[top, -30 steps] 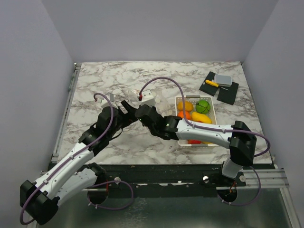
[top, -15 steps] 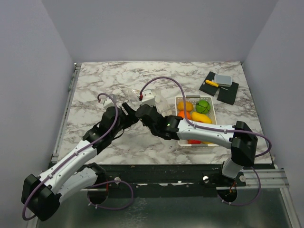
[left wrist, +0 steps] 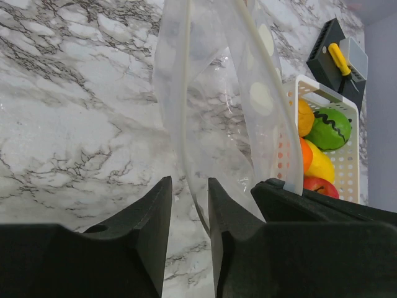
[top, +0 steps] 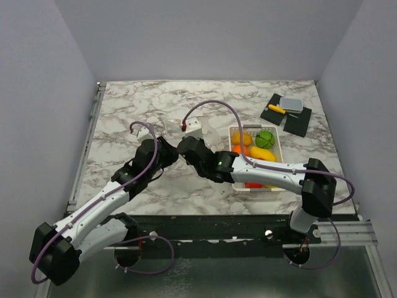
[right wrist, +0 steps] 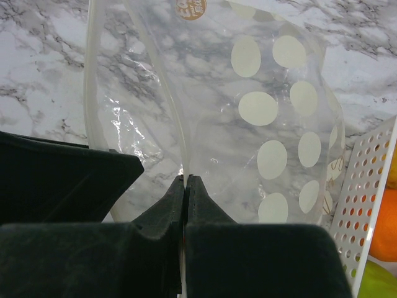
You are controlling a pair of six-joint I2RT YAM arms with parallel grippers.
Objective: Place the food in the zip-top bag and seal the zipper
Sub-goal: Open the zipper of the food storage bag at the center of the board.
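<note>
The zip-top bag (right wrist: 205,93) stands upright near the middle of the bench (top: 124,105), just left of the white slotted basket (left wrist: 316,93). It is clear, with pale dots on one face, and its two walls are parted. On the left, the left gripper (left wrist: 188,189) has its jaws narrowly apart. They straddle the pale zipper (left wrist: 184,105) without pinching it. Just to the right, the right gripper (right wrist: 185,180) is clenched on the bag's plastic, its fingers pressed flat together. Further right, the basket sits toward the bench's near edge, just beside the bag, and holds the food (left wrist: 327,128): orange, green, yellow and red toy fruits. Toward the far right corner lie black pads (top: 296,123) with a yellow-handled tool (top: 276,108) and a grey box (top: 290,103).
</note>
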